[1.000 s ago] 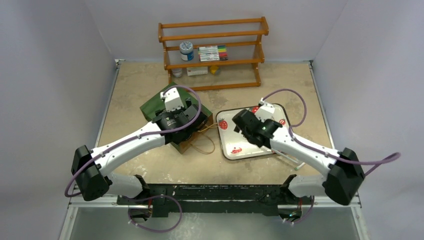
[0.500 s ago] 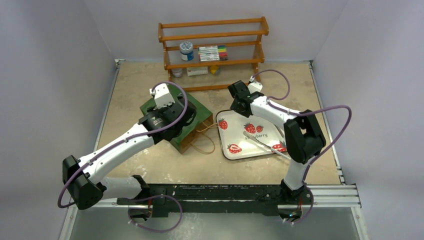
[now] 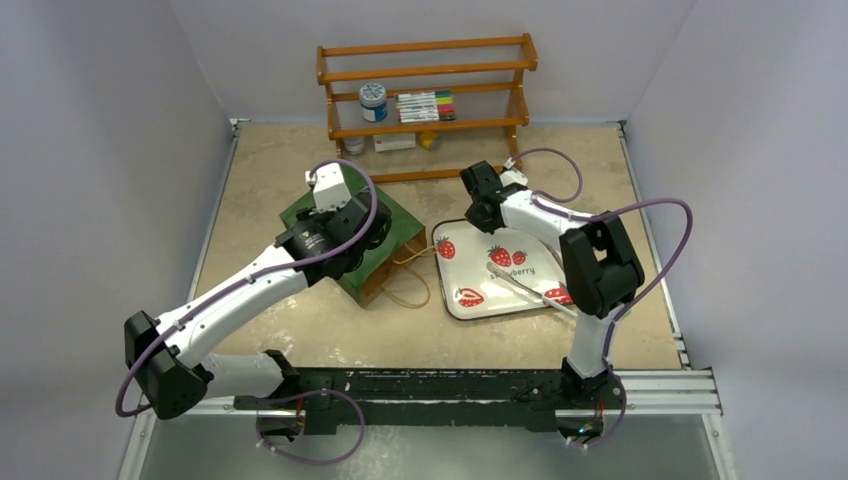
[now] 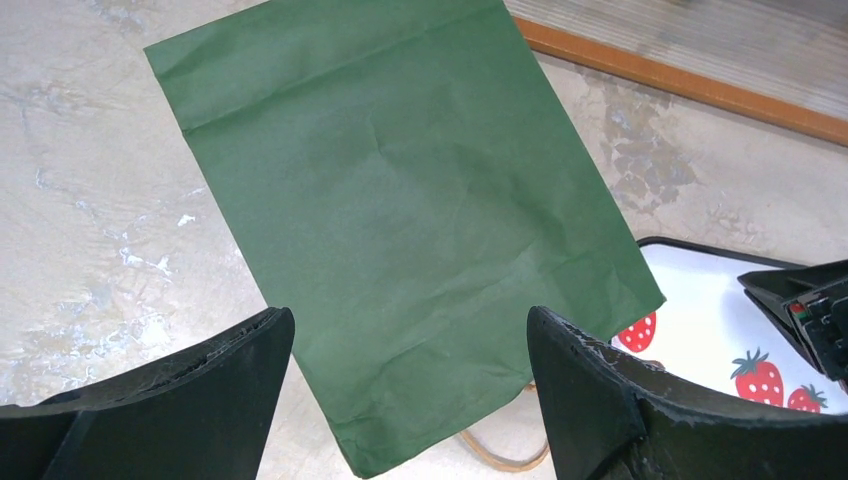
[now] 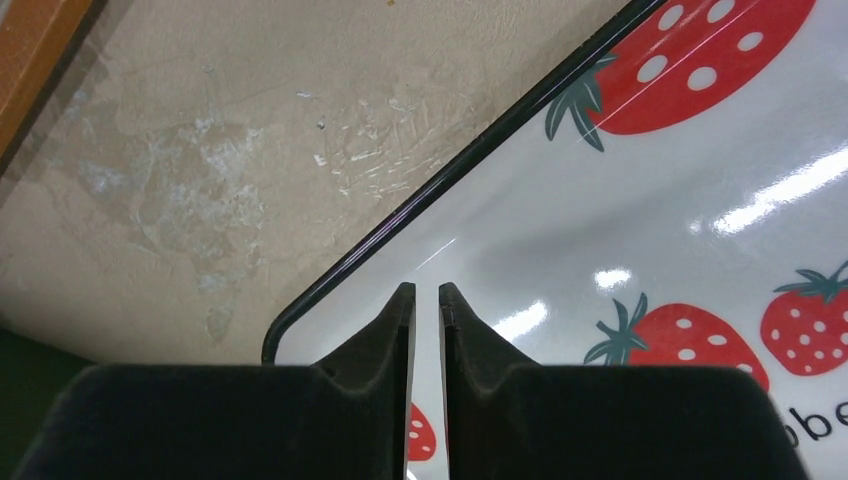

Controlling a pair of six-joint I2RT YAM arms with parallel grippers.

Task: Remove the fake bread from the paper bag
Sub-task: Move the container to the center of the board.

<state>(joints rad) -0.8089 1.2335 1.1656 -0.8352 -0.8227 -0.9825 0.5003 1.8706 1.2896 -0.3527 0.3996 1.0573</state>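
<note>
The dark green paper bag lies flat on the table left of centre, its tan string handles trailing toward the near side. No fake bread shows in any view. My left gripper hovers over the paper bag, jaws wide open with nothing between the fingertips. My right gripper is over the far left corner of the strawberry tray. In the right wrist view, the right gripper has its jaws drawn together to a thin slit with nothing in them.
A wooden rack with a jar, markers and small items stands at the back of the table. The white tray lies right of the bag, a thin pale rod lying across it. Grey walls close in both sides.
My right arm swung from over the tray's middle to its far left corner, and its jaws closed from wide open. My left gripper shifted slightly left over the bag and stayed open.
</note>
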